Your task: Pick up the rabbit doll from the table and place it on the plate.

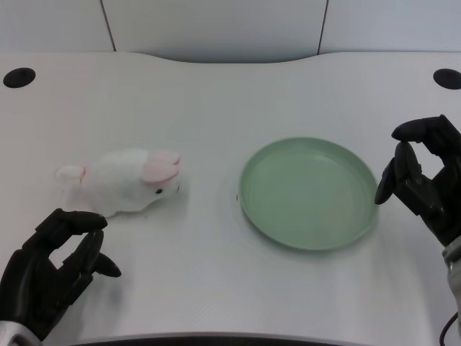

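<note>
A white rabbit doll (126,181) with pink ears lies on its side on the white table, left of centre. To its right sits a pale green plate (308,192), with nothing on it. My left hand (49,272) is at the lower left, just in front of the doll, fingers nearly closed and holding nothing; its fingertips are a short way from the doll's underside and not touching it.
My right hand (425,176) hangs at the right edge, just beyond the plate's rim. Two dark round holes (19,77) (446,78) sit at the table's far corners. The table's near edge runs along the bottom.
</note>
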{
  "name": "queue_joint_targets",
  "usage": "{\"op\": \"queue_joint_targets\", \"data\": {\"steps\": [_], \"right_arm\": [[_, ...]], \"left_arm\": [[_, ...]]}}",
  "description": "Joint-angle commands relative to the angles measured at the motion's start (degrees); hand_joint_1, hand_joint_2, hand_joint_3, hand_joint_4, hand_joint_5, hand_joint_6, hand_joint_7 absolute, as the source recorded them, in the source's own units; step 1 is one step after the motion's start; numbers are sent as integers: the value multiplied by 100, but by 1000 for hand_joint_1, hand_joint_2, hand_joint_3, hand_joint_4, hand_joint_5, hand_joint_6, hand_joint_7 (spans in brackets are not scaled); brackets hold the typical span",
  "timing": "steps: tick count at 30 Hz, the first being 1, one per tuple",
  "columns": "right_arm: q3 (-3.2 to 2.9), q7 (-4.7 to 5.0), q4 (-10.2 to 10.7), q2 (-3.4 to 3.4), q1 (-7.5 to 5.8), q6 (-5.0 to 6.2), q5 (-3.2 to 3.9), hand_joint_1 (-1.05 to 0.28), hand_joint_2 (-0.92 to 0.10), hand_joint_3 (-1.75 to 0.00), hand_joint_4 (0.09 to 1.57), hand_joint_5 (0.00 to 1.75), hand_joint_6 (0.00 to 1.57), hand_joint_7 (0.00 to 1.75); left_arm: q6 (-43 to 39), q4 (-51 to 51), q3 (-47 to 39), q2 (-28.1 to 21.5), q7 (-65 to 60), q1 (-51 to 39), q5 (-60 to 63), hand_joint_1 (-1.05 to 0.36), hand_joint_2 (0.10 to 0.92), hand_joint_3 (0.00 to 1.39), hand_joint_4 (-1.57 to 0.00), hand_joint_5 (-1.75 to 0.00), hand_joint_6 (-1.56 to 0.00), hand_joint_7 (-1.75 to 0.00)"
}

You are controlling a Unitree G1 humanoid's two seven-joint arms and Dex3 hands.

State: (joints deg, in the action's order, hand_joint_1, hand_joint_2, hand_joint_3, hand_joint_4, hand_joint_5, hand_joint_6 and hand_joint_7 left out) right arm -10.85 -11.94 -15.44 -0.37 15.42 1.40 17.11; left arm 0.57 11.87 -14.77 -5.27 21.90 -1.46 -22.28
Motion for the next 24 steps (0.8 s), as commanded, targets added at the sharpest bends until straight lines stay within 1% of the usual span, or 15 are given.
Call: {"op": "queue_joint_targets", "data": {"steps": [1,8,11,13,14,16,19,20,21,22,23,24], "right_arm": [[-105,-56,-87,-62,18,99,92,-236,-906,-882,1026,1746,467,1746],[-123,-63,-90,-51,24,86,91,-241,-895,-883,1042,1746,491,1746],[-120,-63,-54,-63,32,25,96,-246,-887,-887,1047,1746,489,1746],[-121,-45,-47,-72,44,-29,94,-239,-890,-895,1047,1746,480,1746],[-114,3,-41,-82,51,-75,61,-231,-892,-900,1040,1746,460,1746],[-109,55,-46,-92,67,-128,23,-209,-909,-886,1000,1746,407,1746],[-117,25,-114,-90,98,-96,26,-202,-910,-880,988,1746,398,1746],[-111,12,-172,-98,111,-25,-7,-201,-909,-879,988,1746,400,1746],[-105,23,-219,-106,124,22,-47,-203,-904,-877,990,1746,403,1746],[-105,43,-245,-105,135,36,-70,-205,-901,-876,992,1746,405,1746],[-112,47,-262,-100,145,34,-66,-206,-897,-875,995,1746,408,1746],[-109,11,-302,-112,154,80,-72,-207,-897,-878,1002,1746,413,1746]], "left_arm": [[51,-11,-39,-102,18,-9,-33,-478,921,379,-556,-1742,-379,-1394],[52,-11,-41,-104,29,-9,-36,-481,921,373,-553,-1741,-382,-1389],[-52,24,-9,-94,-16,11,63,-490,921,370,-563,-1743,-378,-1391],[-62,42,-2,-95,-15,23,77,-490,921,373,-559,-1743,-373,-1394],[-69,66,-1,-101,-8,32,83,-489,921,376,-556,-1743,-370,-1396],[-96,113,-3,-118,54,48,65,-487,921,394,-549,-1746,-354,-1409],[-134,145,11,-136,14,65,123,-498,921,387,-557,-1746,-341,-1422],[-144,143,11,-133,-1,73,138,-498,921,378,-563,-1745,-340,-1425],[-157,135,9,-128,-3,80,152,-493,921,372,-565,-1745,-340,-1425],[-185,93,19,-118,-33,81,194,-489,921,368,-567,-1744,-340,-1424],[-232,49,40,-121,-64,79,259,-474,921,360,-567,-1737,-345,-1418],[-429,41,93,-165,-74,85,428,-468,921,356,-566,-1731,-348,-1410]]}}
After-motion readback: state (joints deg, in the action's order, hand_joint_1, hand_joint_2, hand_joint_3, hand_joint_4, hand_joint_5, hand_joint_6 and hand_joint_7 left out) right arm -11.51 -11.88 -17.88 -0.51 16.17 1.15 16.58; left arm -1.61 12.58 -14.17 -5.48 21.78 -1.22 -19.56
